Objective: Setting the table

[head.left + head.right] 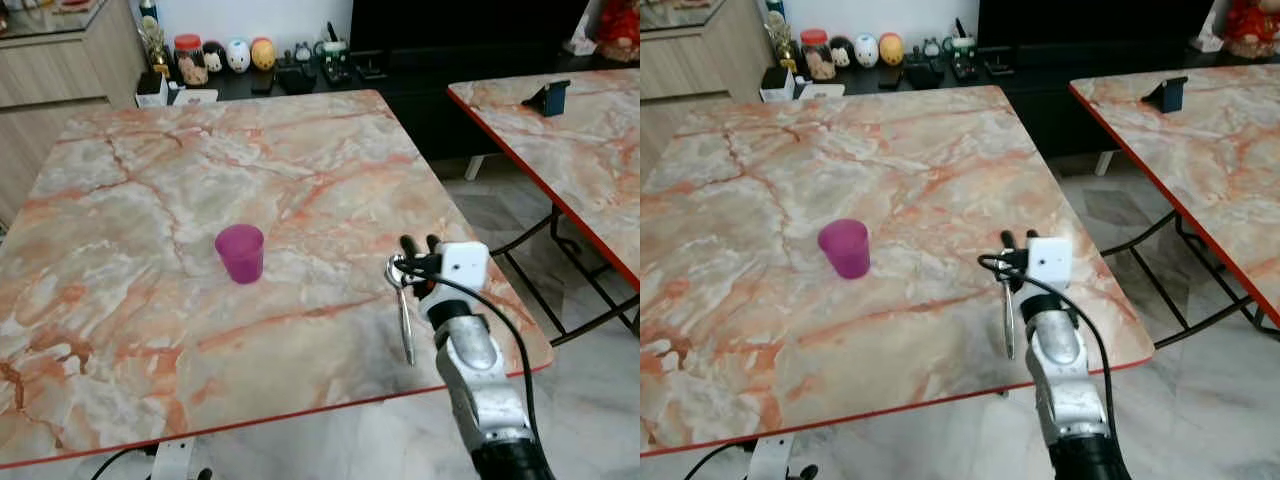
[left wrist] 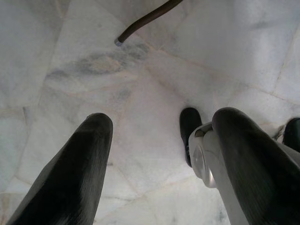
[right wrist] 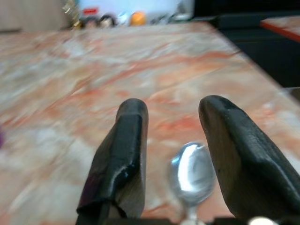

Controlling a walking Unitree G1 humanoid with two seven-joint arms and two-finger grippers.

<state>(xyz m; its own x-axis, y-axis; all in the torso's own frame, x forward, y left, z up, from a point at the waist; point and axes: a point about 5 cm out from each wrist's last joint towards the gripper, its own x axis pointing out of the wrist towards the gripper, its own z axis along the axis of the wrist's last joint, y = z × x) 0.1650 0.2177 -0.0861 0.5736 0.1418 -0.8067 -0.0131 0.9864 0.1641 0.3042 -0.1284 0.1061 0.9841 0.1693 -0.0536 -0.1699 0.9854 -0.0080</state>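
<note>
Your right gripper [image 1: 418, 246] hovers low over the near right part of the table [image 1: 300, 150], jaws spread apart, gripping nothing. The spoon [image 1: 405, 318] lies flat under them, bowl between the fingers, handle pointing back toward the near edge. The purple cup [image 1: 240, 253] stands to the left, well apart. Pull back carelessly and a finger may catch the bowl and sweep the spoon off that close edge. Your left gripper [image 2: 154, 159] hangs open over the floor [image 2: 140, 70], idle.
</note>
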